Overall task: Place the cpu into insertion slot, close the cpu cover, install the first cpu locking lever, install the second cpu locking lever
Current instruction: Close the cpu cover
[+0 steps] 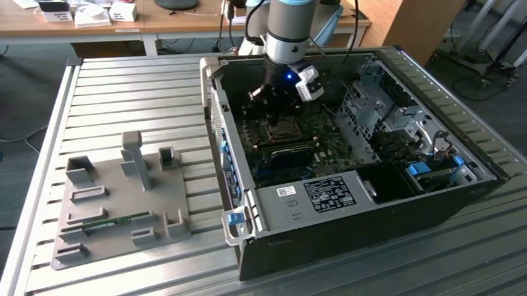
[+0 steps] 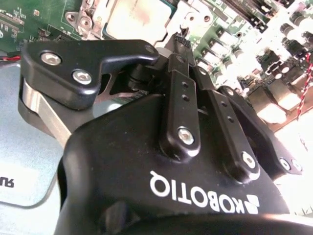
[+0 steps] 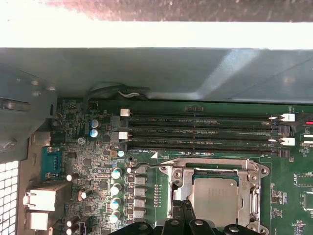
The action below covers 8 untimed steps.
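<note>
Hanging low over the slot (image 3: 215,175), one hand (image 3: 182,209) shows its two fingers (image 3: 176,214) clenched together, with nothing between them. One cpu (image 3: 215,198) lies in the slot, framed by one cover (image 3: 215,164) lying flat. Four memory slots (image 3: 200,131) run beside.

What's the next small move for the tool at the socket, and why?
Likely nudge the tool onto the lever wire beside the cpu cover: the cpu looks seated, and the cover lies flat over it.
</note>
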Available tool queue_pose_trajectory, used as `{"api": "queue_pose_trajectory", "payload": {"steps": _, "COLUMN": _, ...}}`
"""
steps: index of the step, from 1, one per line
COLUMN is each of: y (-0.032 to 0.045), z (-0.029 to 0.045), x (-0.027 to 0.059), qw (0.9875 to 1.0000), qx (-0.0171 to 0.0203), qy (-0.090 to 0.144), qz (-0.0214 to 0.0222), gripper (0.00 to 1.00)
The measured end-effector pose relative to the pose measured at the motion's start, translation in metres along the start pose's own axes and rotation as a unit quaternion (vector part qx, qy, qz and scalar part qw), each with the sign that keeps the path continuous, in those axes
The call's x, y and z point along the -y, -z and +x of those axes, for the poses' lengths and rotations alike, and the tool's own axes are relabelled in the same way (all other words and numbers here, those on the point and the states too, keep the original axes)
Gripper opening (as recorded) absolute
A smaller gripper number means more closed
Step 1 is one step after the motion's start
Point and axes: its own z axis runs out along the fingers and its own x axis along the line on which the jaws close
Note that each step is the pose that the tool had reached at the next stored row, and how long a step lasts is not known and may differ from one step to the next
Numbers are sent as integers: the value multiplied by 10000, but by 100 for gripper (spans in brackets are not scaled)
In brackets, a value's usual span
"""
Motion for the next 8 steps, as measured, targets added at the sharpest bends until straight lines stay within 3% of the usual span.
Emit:
{"api": "queue_pose_trajectory", "payload": {"steps": 5, "y": -2, "z": 0, "x": 0, "qw": 10000, "qx": 54, "qy": 1, "qz": -2, "gripper": 11}}
{"api": "queue_pose_trajectory", "payload": {"steps": 8, "y": -2, "z": -23, "x": 0, "qw": 10000, "qx": 58, "qy": 1, "qz": -1, "gripper": 11}}
